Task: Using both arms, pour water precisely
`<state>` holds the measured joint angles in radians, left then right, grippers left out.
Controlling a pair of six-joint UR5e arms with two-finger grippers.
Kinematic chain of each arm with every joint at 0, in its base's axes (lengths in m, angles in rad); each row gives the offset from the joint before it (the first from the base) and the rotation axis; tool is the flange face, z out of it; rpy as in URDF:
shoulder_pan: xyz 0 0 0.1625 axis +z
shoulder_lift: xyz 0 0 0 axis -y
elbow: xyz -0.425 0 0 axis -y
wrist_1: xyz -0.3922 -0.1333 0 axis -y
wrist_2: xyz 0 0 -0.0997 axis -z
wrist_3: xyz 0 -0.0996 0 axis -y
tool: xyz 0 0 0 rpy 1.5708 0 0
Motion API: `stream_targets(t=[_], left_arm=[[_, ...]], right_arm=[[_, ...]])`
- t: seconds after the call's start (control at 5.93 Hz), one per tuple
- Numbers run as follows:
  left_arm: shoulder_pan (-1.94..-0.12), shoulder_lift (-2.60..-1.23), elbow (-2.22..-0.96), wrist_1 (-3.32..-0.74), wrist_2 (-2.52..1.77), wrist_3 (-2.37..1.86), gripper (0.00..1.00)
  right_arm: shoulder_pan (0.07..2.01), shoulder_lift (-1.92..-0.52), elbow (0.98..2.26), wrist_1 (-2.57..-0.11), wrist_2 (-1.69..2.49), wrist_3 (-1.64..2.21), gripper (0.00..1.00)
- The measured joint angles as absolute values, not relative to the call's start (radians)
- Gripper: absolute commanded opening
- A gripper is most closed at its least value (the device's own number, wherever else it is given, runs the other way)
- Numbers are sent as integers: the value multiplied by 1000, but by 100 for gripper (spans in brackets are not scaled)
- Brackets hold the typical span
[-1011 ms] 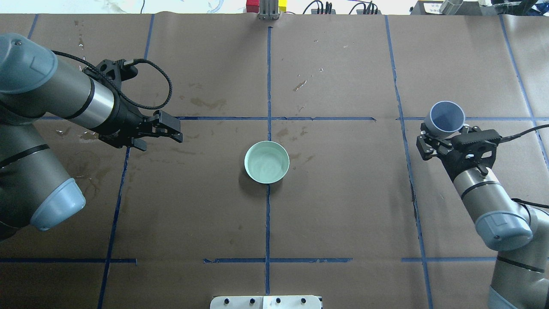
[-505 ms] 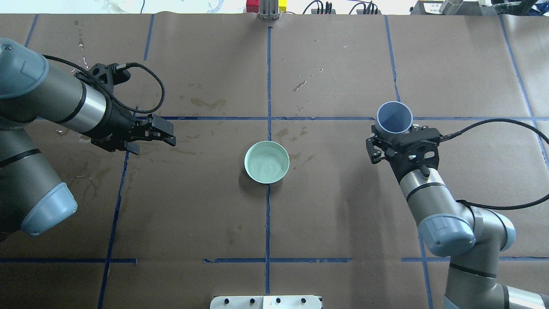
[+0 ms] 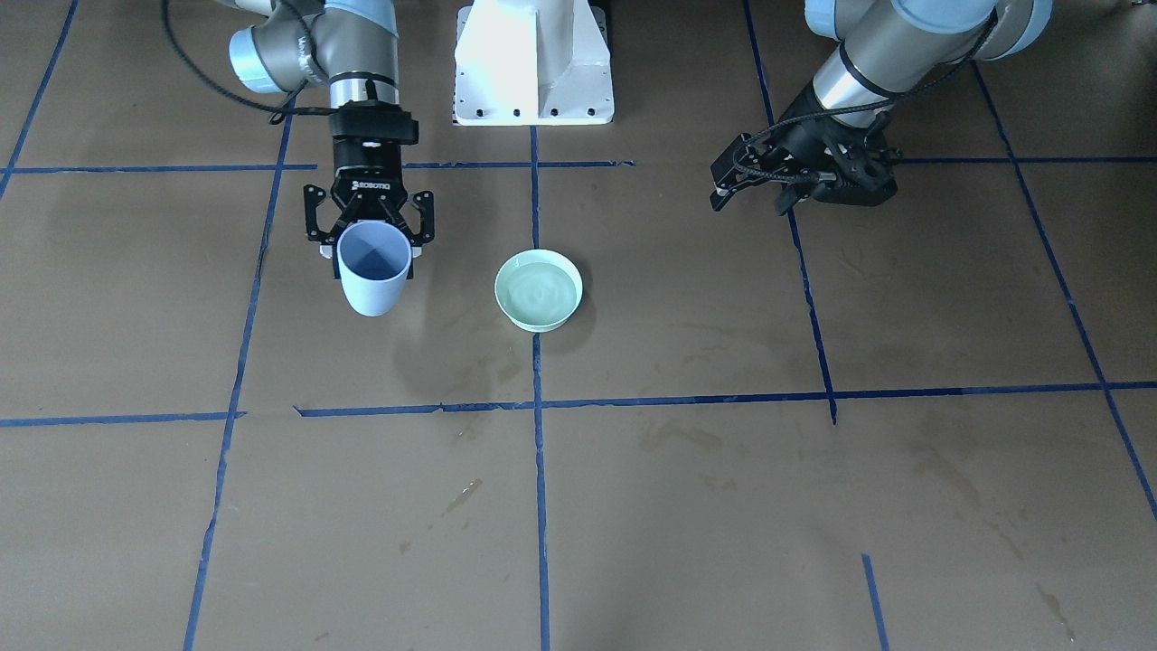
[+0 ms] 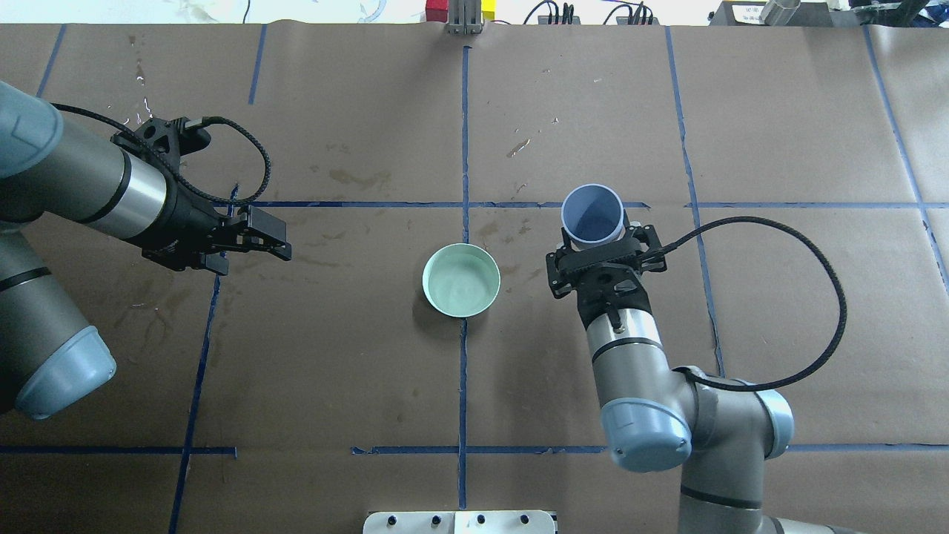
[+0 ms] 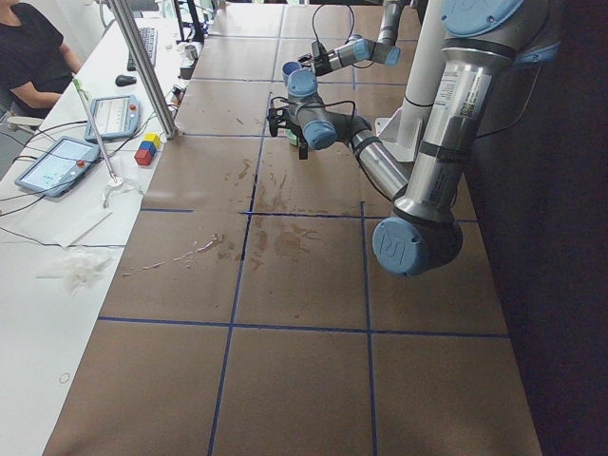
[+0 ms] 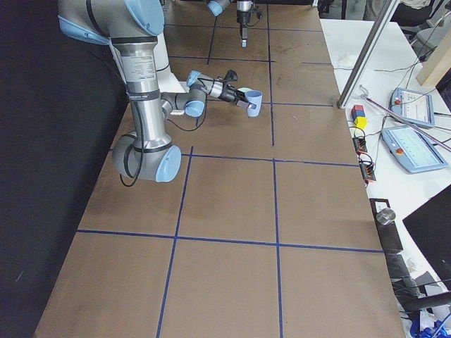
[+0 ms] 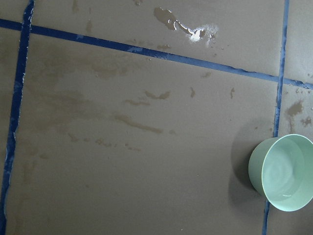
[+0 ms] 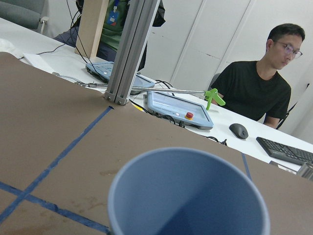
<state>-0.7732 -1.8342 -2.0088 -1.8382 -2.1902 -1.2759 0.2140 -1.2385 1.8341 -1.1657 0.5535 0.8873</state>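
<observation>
A pale green bowl (image 4: 461, 280) stands at the table's middle, with glossy clear water (image 3: 539, 287) in it; it also shows in the left wrist view (image 7: 283, 172). My right gripper (image 4: 595, 239) is shut on an upright light-blue cup (image 4: 592, 213), held just to the bowl's right and a little beyond it. The cup (image 3: 371, 267) is above the table; I cannot tell whether it holds water. Its rim shows in the lower middle of the right wrist view (image 8: 188, 196). My left gripper (image 4: 285, 246) is open and empty, well to the left of the bowl.
Blue tape lines (image 4: 464, 148) grid the brown paper cover. Small wet patches (image 4: 519, 147) lie beyond the bowl and at far left (image 4: 141, 111). A white pedestal base (image 3: 533, 63) is at the robot's side. A metal post (image 4: 465, 18) stands at the far edge.
My right arm has carried the cup leftward from the table's right side to beside the bowl. My left gripper has drawn back a little to the left.
</observation>
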Motion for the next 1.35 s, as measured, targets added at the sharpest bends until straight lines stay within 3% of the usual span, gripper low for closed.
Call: stream_targets(t=[0.34, 1.35], left_arm=[[-773, -1826, -2012, -1839, -2194, -1277, 100], [-773, -1824, -2033, -1838, -2194, -1279, 100]], right_arm=[[178, -1168, 1805, -1249, 502, 845, 3], [198, -1048, 1673, -1407, 551, 667, 3]])
